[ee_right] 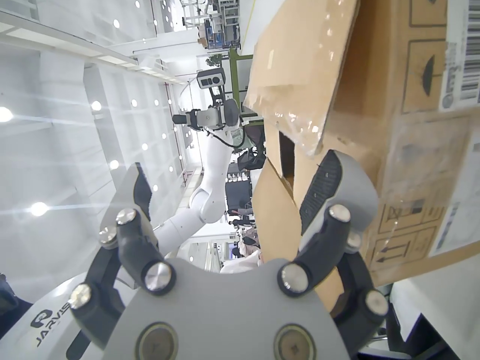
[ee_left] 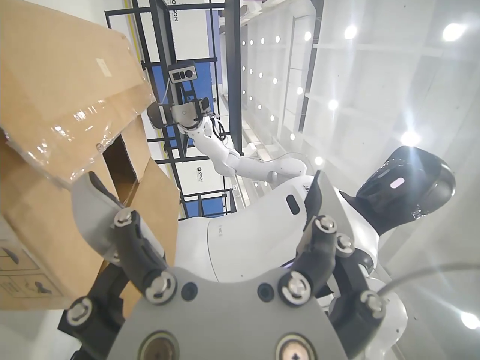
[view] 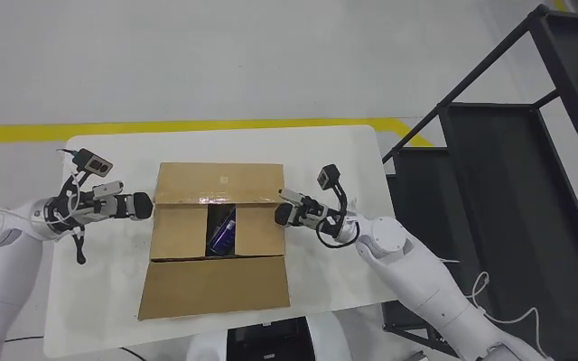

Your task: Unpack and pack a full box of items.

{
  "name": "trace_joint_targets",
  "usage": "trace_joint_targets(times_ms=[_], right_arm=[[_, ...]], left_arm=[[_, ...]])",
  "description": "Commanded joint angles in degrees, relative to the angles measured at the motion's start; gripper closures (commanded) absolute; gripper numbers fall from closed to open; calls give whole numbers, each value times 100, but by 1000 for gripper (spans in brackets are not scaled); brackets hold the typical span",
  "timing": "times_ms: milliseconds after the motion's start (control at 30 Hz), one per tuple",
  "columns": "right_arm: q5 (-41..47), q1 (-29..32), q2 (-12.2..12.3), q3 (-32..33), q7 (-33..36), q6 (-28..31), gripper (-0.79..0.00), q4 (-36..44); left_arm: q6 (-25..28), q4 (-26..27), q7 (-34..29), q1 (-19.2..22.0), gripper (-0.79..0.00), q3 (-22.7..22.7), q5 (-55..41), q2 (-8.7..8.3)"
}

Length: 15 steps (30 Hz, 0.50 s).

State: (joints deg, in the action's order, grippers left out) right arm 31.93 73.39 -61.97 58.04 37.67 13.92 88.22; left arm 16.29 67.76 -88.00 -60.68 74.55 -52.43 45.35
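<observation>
From above, the brown cardboard box [view: 217,236] sits mid-frame, and a blue packet [view: 223,233] shows in the gap between its side flaps. The wrist views show its outer walls and taped flap edges. The left gripper [ee_left: 204,189] and right gripper [ee_right: 236,170] flank the box, fingers spread wide, holding nothing. The white table [view: 334,153] lies bare toward the upper right. A black metal rack [view: 488,162] stands at the right, just off the table's edge.

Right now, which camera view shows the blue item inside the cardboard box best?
The top view: it looks straight down through the gap between the flaps onto the blue item. Both wrist views face the cardboard box from outside, showing walls, flaps and a dark gap.
</observation>
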Motion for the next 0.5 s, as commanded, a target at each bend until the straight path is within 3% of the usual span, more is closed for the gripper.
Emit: trace_joint_targets(times_ms=[0, 200, 467], right_arm=[[110, -36, -21, 6, 7, 59, -785, -29], [352, -54, -59, 121, 167, 469, -785, 220], [467, -339, -190, 68, -281, 666, -785, 289]], left_arm=[[-1, 14, 0, 6, -785, -36, -19, -25], [0, 112, 0, 57, -785, -187, -48, -84], [0, 143, 0, 398, -785, -226, -252, -48]])
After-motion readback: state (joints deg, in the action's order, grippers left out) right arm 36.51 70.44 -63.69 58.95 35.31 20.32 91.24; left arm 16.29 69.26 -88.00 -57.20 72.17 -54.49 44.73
